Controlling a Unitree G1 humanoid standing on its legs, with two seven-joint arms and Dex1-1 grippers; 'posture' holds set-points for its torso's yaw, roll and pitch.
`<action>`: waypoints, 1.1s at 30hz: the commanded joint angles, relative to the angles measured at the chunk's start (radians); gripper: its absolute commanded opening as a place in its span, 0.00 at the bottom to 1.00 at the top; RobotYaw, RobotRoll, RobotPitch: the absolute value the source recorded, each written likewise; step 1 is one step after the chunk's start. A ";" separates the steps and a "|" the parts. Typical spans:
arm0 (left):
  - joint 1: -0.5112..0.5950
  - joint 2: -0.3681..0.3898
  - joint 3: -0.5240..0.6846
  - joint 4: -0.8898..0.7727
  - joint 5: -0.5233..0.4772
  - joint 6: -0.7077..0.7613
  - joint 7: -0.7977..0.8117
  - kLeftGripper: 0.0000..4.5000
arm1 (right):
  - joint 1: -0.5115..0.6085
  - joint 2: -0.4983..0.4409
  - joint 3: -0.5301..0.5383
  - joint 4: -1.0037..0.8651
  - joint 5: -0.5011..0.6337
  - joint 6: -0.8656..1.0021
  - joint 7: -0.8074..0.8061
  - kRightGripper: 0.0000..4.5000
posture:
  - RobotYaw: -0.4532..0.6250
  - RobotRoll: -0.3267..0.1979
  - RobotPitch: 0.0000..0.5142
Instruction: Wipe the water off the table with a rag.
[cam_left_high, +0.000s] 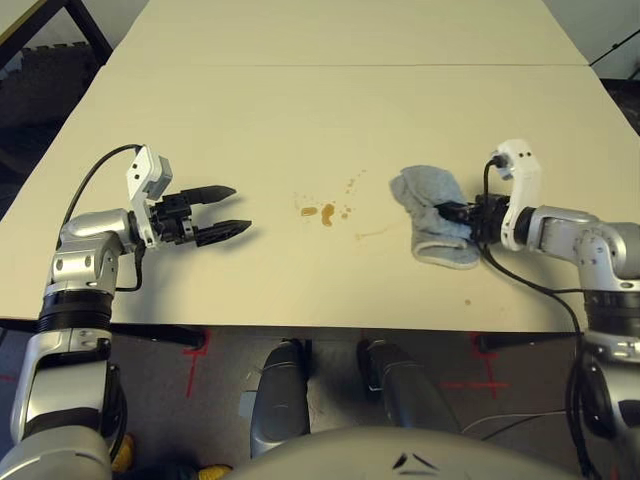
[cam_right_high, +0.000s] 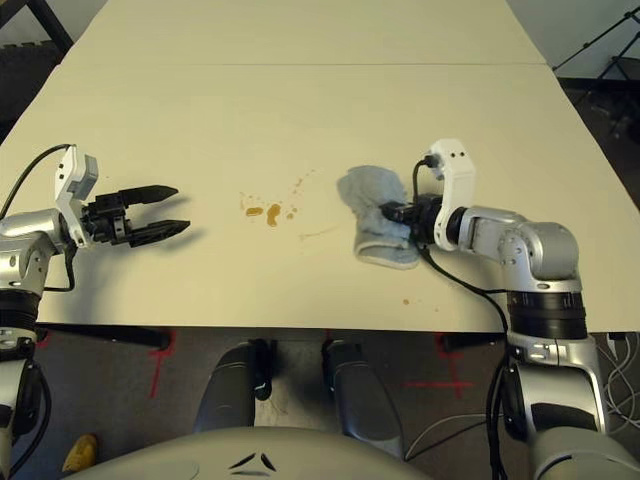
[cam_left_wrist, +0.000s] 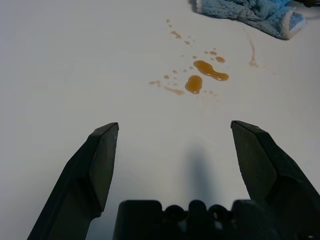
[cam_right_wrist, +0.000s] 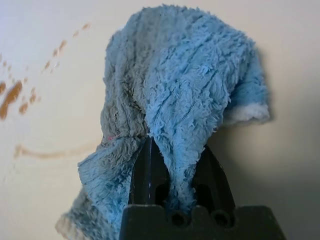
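Right wrist view, rag (cam_right_wrist: 185, 75) between end effector's fingers (cam_right_wrist: 150, 172)

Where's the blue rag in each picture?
Left eye: right of the middle, at the right fingers.
Right eye: just right of the middle.
Left wrist: the far corner, beyond the brown drops.
Right wrist: the middle, pinched.
Shared landmark: those brown drops.
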 joint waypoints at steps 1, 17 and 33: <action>-0.008 0.023 0.009 0.024 0.011 -0.011 -0.012 1.00 | -0.012 0.052 -0.007 0.007 0.002 -0.008 -0.032 0.04 | 0.25 0.62 0.36; 0.016 0.066 0.033 -0.005 -0.009 0.025 -0.049 1.00 | -0.053 0.298 0.139 0.070 -0.061 -0.066 -0.060 0.04 | 0.29 0.62 0.34; 0.069 0.053 0.044 -0.070 -0.022 0.053 -0.029 1.00 | -0.159 0.593 0.288 0.297 -0.173 -0.204 -0.038 0.04 | 0.31 0.62 0.37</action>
